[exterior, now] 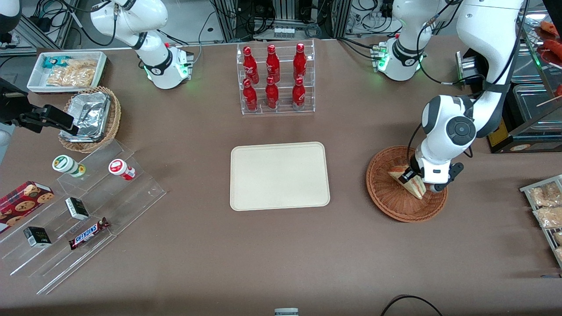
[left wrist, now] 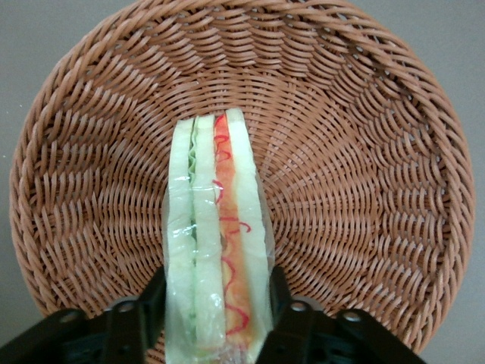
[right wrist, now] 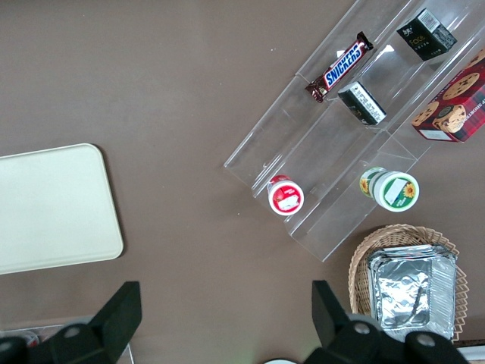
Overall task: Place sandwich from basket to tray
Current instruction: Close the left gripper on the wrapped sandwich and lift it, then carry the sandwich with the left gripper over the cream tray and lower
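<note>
The sandwich (exterior: 408, 181) (left wrist: 216, 220), a plastic-wrapped wedge of white bread with green and red filling, stands on edge in the reddish-brown wicker basket (exterior: 388, 199) (left wrist: 364, 189). My left gripper (exterior: 416, 179) (left wrist: 217, 303) is down inside the basket, closing on the sandwich. Its black fingers (left wrist: 155, 299) stand on either side of the bread at the wide end. The cream tray (exterior: 279, 175) (right wrist: 53, 205) lies bare on the table beside the basket, toward the parked arm's end.
A clear rack of red bottles (exterior: 275, 79) stands farther from the front camera than the tray. Toward the parked arm's end are a stepped acrylic display (exterior: 79, 206), a tan basket with a foil container (exterior: 90, 118) and a white bin (exterior: 66, 70). Snack packets (exterior: 546, 206) lie at the working arm's end.
</note>
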Robot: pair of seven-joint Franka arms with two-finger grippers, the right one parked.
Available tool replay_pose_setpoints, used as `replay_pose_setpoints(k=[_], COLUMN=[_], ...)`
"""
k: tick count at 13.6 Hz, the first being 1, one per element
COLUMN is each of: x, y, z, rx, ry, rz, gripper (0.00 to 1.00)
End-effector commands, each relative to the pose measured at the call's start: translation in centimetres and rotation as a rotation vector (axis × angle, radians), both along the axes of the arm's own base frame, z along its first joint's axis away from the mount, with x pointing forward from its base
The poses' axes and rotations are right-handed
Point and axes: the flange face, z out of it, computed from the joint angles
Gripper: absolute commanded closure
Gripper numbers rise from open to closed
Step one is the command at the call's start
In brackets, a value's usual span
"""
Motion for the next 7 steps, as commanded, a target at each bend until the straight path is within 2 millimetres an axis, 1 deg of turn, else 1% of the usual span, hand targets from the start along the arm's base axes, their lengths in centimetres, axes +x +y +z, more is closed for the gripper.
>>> replay_pose_setpoints(k=[1, 3, 4, 5, 6, 7], x=[0.6, 1.5, 1.7, 2.2, 2.2, 2.1], y=[0.1, -1.1, -3.5, -5.5, -8.6, -11.4], z=[3.8, 9.3, 12.2, 14.7, 16.7, 18.0], rx=[0.020, 0.044, 0.053, 0.059, 0.062, 0.058], ry=[0.000, 0.043, 0.065, 0.083, 0.108, 0.122], rz=[-0.010, -0.042, -0.082, -0.108, -0.141, -0.182], gripper=[0.96, 0.96, 0.96, 0.95, 0.95, 0.96])
